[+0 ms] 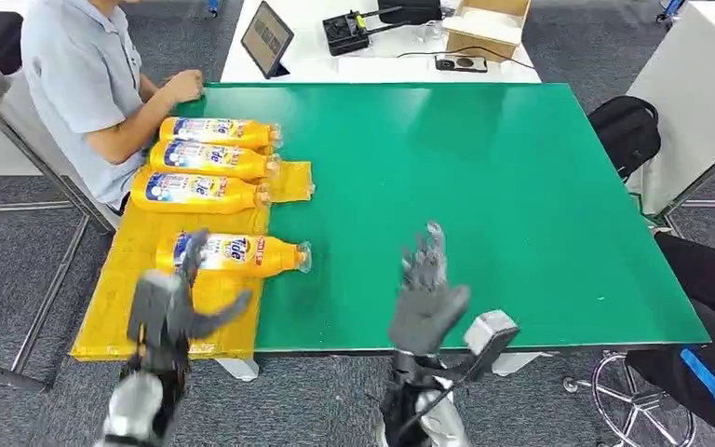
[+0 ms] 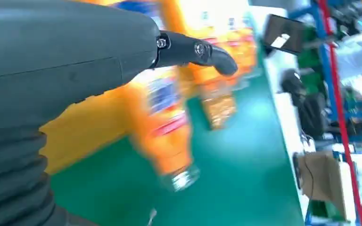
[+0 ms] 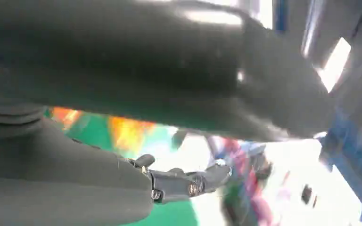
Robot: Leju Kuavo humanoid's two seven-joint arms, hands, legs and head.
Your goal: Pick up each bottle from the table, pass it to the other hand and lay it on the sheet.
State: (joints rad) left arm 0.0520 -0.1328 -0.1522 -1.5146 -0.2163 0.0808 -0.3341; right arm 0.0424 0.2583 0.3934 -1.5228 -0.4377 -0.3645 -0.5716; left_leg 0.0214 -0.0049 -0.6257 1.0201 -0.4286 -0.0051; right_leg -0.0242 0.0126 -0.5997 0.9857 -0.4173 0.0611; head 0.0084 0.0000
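Bottles (image 1: 212, 160): glossy orange plastic, printed labels, clear caps. Sheet (image 1: 140, 279): shiny yellow, looks like thin plastic, slightly creased at its far right corner. Surface (image 1: 484, 186): smooth green top, faint sheen. Left robot hand (image 1: 172, 312): matt grey plastic cover, ribbed at the wrist; darker fingers (image 2: 202, 52) with small metal screws. Far cardboard box (image 1: 486, 26): matt brown. Floor (image 1: 19, 270): grey carpet, rough.

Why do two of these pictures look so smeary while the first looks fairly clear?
Head view: mostly sharp, though both hands, left hand and right hand, are smeared. Left wrist view: the nearest bottle is streaked. Right wrist view: heavily blurred, with glare behind.
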